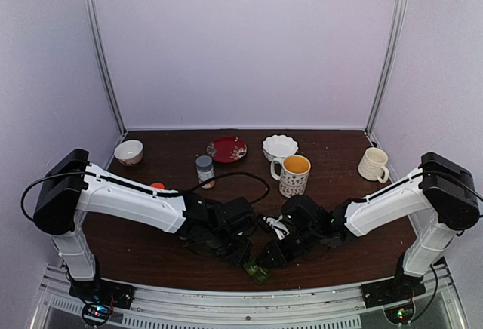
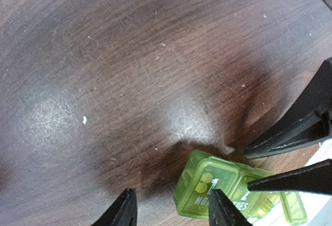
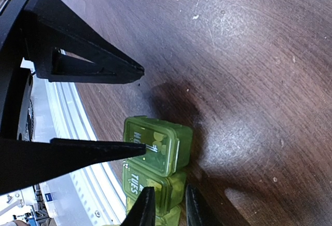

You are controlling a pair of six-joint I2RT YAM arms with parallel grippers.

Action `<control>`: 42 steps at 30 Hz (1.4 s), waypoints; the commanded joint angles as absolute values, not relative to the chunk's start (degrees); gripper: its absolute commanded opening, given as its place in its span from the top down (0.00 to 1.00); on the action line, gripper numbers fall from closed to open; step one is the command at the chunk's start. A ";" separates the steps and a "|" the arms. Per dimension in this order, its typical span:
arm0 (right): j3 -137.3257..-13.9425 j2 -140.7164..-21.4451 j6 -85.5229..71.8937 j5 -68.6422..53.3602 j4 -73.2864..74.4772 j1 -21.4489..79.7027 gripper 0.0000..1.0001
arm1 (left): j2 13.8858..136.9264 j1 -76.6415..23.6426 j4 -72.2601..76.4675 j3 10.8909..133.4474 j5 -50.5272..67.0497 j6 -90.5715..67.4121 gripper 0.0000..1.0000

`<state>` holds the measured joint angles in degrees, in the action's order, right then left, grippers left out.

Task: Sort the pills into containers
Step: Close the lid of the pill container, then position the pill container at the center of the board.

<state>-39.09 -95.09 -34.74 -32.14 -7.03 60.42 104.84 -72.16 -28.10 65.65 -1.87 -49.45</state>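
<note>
The containers are a translucent green pill box lying at the table's near edge, with its MON and TUES lids down. Pale round pills show through the MON lid. My left gripper is open: one fingertip hangs over the MON lid, the other stands apart above bare wood. My right gripper comes in from the opposite side, with its jaws narrow and pinching the side edge of the TUES compartment. In the top view both grippers, left and right, meet over the box.
The metal rail of the table edge runs right beside the box. Farther back stand a patterned mug, a white bowl, a red plate, a small capped bottle, a cream mug and a small bowl.
</note>
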 commanded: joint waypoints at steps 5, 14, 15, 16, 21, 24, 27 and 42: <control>-39.03 -97.78 -31.64 -30.06 -2.29 61.88 0.79 | 108.28 -74.12 -31.03 66.53 -2.79 -48.34 0.51; -39.81 -97.18 -31.63 -28.98 -2.13 61.94 0.79 | 105.17 -74.25 -30.85 69.62 -8.53 -46.76 0.50; -39.97 -96.68 -31.73 -28.66 -2.11 61.89 0.79 | 104.92 -74.27 -31.19 70.31 -9.59 -46.62 0.49; -40.10 -96.02 -31.73 -28.06 -2.15 61.88 0.79 | 104.55 -74.27 -31.53 71.27 -10.45 -46.51 0.49; -39.80 -89.34 -31.70 -23.91 -2.91 61.43 0.76 | 101.84 -74.26 -31.55 71.86 -13.97 -45.91 0.47; -39.13 -84.01 -30.30 -21.47 -1.63 60.85 0.71 | 99.78 -74.27 -30.85 70.43 -14.66 -45.75 0.47; -39.12 -80.49 -27.99 -21.24 1.11 60.89 0.68 | 97.14 -74.26 -29.33 68.37 -15.16 -46.42 0.47; -34.35 -62.46 -33.00 -0.55 6.56 64.50 0.00 | 84.77 -71.14 -29.91 60.82 -27.76 -42.91 0.11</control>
<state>-39.07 -67.70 -28.75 -7.05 11.07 65.36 89.56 -71.50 -30.74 63.37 -22.24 -44.66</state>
